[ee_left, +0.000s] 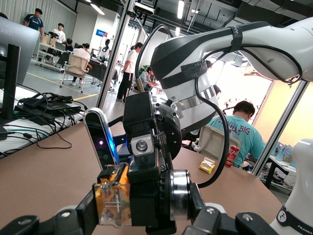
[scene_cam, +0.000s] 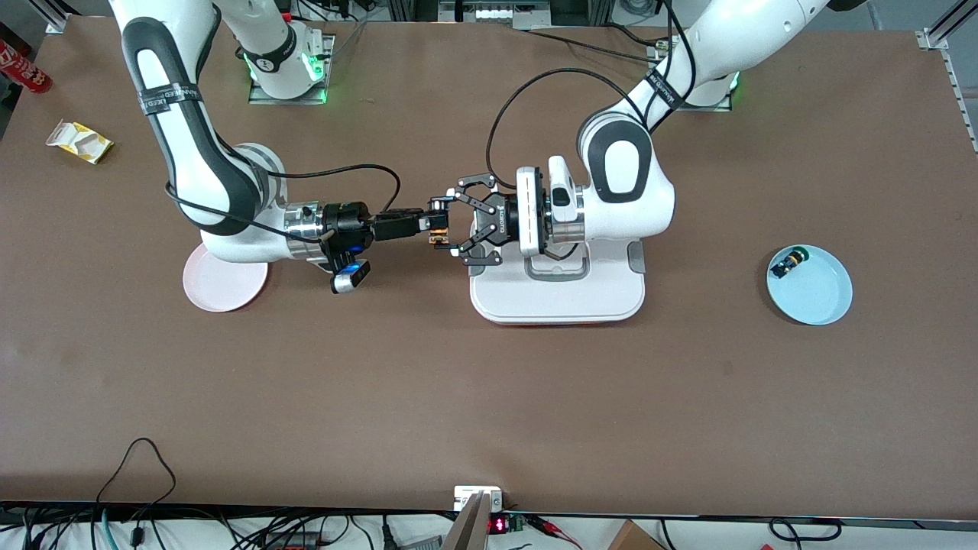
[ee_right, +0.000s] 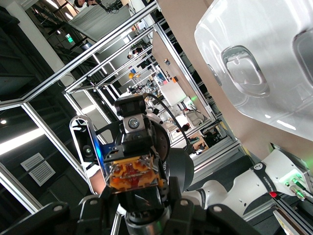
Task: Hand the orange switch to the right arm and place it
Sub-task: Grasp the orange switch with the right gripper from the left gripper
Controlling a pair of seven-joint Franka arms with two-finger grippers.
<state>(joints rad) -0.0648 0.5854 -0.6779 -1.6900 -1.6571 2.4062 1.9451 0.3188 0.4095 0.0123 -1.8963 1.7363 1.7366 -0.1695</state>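
both arms meet in the air above the middle of the brown worktop (scene_cam: 489, 397), tool to tool, over bare worktop just off the right-arm end of the white lidded box (scene_cam: 558, 294).

orange switch (scene_cam: 438, 231) sits between the two tools, off the worktop. in the left wrist view its orange cap (ee_left: 113, 201) shows through a clear housing; in the right wrist view the same orange part (ee_right: 133, 177) is framed by black fingers.

left tool (scene_cam: 452, 226): open-linkage black fingers clenched on the orange switch, wrist lying over the white lidded box.

right tool (scene_cam: 429, 222): slim black fingers closing on the orange switch from the other end, while the left tool still grasps it. its blue-lit wrist camera (scene_cam: 350, 276) hangs below the wrist.

pink plate (scene_cam: 221, 286) lies on the worktop under the right arm's forearm.

light blue plate (scene_cam: 811, 284) lies toward the left arm's end of the worktop, a small dark battery-like cylinder in it near its rim.

yellow packet (scene_cam: 79, 142) and red can (scene_cam: 23, 67) lie farthest from the front camera, at the right arm's end.
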